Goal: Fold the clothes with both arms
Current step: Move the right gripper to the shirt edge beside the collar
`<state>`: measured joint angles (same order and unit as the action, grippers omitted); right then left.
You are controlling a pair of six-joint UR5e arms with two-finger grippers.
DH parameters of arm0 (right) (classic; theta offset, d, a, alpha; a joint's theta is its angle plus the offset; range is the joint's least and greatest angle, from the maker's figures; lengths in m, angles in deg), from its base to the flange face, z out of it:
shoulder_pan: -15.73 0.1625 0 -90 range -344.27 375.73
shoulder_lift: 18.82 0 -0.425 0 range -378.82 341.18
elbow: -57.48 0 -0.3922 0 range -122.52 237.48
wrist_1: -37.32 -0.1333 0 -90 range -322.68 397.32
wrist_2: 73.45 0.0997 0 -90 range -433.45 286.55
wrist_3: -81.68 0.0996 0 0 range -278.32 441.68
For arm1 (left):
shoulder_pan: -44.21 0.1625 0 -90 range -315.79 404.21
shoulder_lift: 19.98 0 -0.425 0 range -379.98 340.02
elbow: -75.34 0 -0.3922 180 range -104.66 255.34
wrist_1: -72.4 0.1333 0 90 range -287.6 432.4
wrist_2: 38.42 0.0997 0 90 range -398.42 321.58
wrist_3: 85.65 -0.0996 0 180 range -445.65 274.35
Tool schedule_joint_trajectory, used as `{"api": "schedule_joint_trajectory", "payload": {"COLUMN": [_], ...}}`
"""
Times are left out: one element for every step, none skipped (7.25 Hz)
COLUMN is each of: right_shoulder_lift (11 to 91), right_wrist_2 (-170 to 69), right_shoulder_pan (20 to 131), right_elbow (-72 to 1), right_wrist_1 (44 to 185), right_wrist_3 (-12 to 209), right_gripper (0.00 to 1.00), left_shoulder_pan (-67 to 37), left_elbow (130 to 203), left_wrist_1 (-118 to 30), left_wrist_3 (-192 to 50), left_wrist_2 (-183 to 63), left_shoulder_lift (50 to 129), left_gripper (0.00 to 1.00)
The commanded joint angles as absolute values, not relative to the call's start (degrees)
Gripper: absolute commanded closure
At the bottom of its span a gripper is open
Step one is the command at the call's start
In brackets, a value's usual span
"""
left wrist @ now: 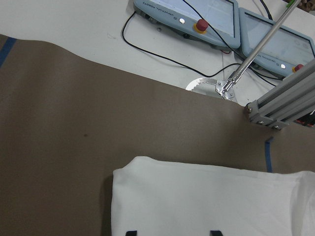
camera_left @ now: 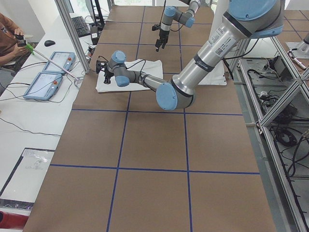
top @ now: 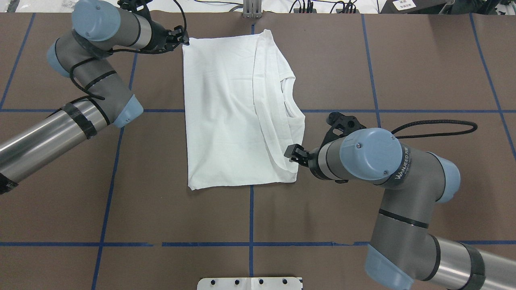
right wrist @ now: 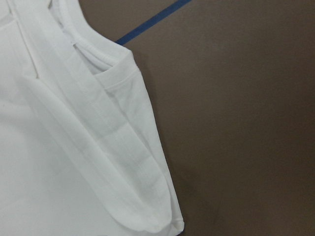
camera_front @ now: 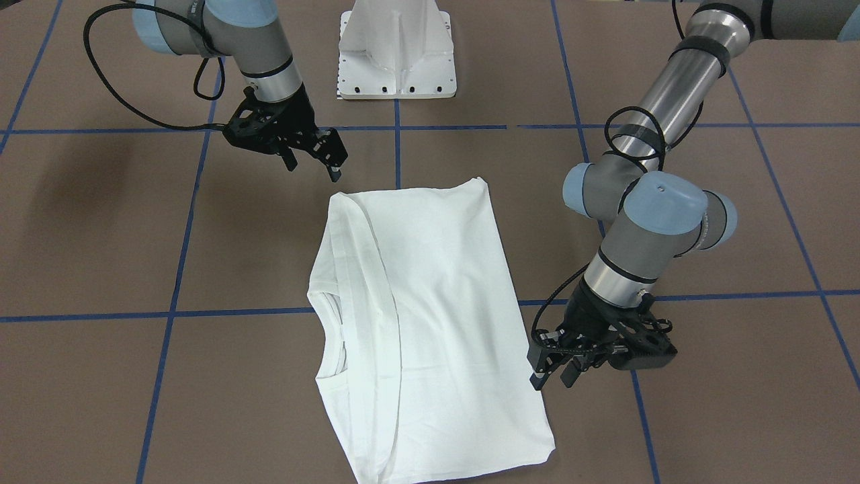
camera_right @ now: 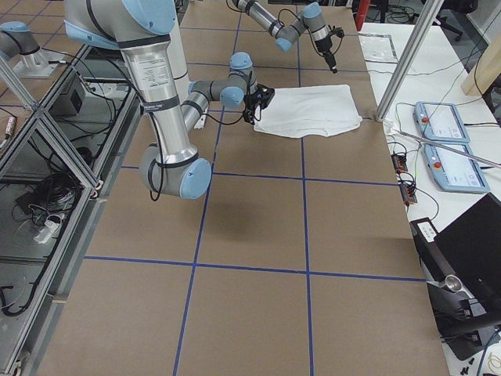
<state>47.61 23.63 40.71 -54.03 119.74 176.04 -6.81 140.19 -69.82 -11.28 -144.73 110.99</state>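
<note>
White T-shirt (top: 225,112) looks light, limp and layered, so the folds may slip; best pinched at the corners. Left gripper (camera_front: 552,376) and right gripper (camera_front: 313,168) both gape empty, just beside opposite corners.

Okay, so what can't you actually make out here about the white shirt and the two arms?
Shirt underside: hidden in every view by its own folded layers, so no print or label can be seen.
Right arm jaws: outside the right wrist view altogether.
Left arm jaws: only two tips show, cut off by the left wrist view's bottom edge.
Both side views: the jaws are too small to judge.
</note>
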Motion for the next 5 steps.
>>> {"api": "schedule_joint_trajectory", "payload": {"right_shoulder_lift": [42.4,39.9,38.5,37.8,37.6], "right_wrist_2": [23.3,23.2,23.2,23.0,22.3], "right_shoulder_pan": [40.3,40.3,40.3,40.3,40.3], "right_elbow": [-48.9,-45.8,-43.7,-41.9,-40.4], "right_wrist_1": [121.2,121.2,121.2,121.3,121.3], "right_wrist_3": [157.7,148.7,143.0,138.6,135.1], "right_gripper": [0.00,0.00,0.00,0.00,0.00], "left_shoulder_pan": [-7.0,-7.5,-7.5,-7.5,-7.5], "left_elbow": [149.9,150.6,152.4,153.6,153.6], "left_wrist_1": [-69.8,-69.9,-69.9,-69.8,-69.8], "left_wrist_3": [-11.1,-11.0,-11.0,-10.9,-10.8], "left_wrist_2": [-146.6,-147.8,-148.0,-148.0,-148.0], "left_shoulder_lift": [102.2,101.4,100.2,99.4,99.2], "left_gripper": [0.38,0.38,0.37,0.37,0.36]}}
